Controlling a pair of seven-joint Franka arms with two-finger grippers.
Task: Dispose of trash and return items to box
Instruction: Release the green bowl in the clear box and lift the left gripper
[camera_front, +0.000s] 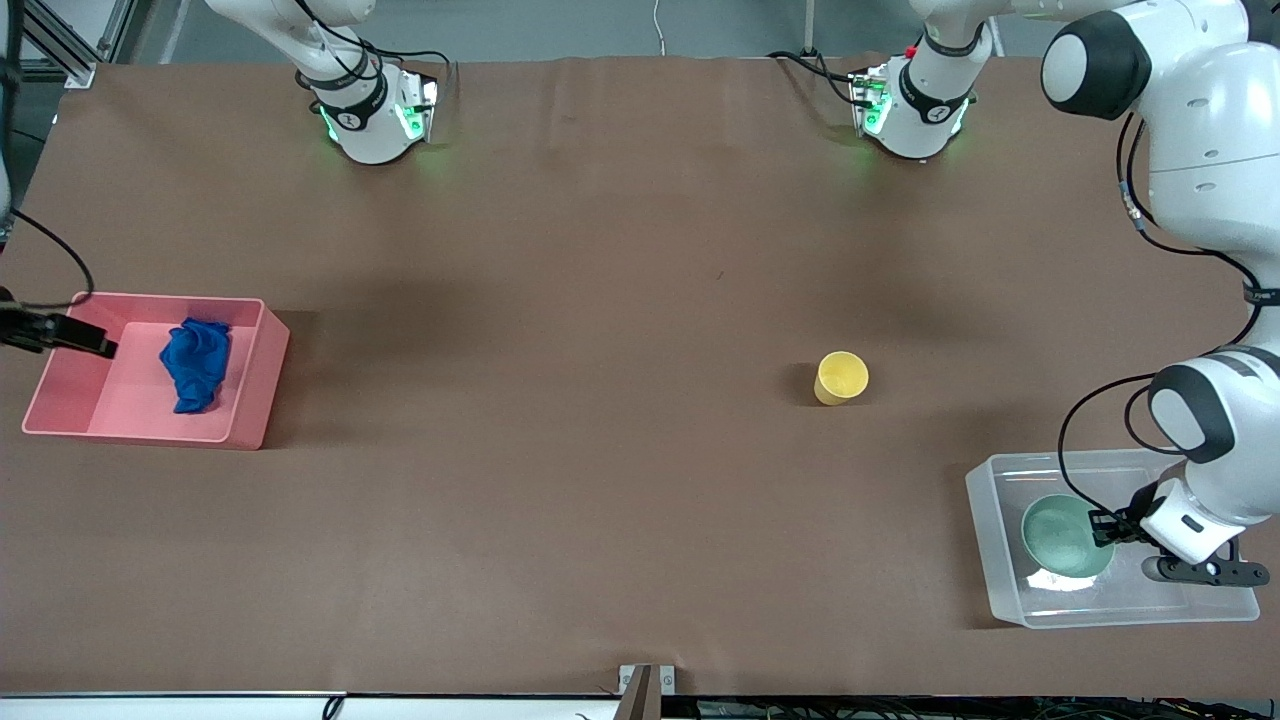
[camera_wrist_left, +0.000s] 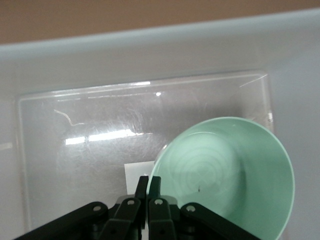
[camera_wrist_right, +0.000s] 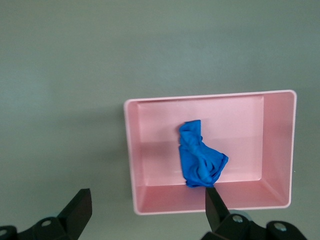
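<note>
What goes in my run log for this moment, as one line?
blue wad in pink bin | left gripper shut on bowl, in box | right gripper open | cup on table

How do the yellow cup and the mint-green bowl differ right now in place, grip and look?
The yellow cup stands on the bare table, while the mint-green bowl is inside the clear box. Nothing touches the cup; the left gripper is shut on the bowl's rim. The cup is narrower, the bowl wider. Both face open side up. The right gripper is open over the pink bin holding the blue wad.
</note>
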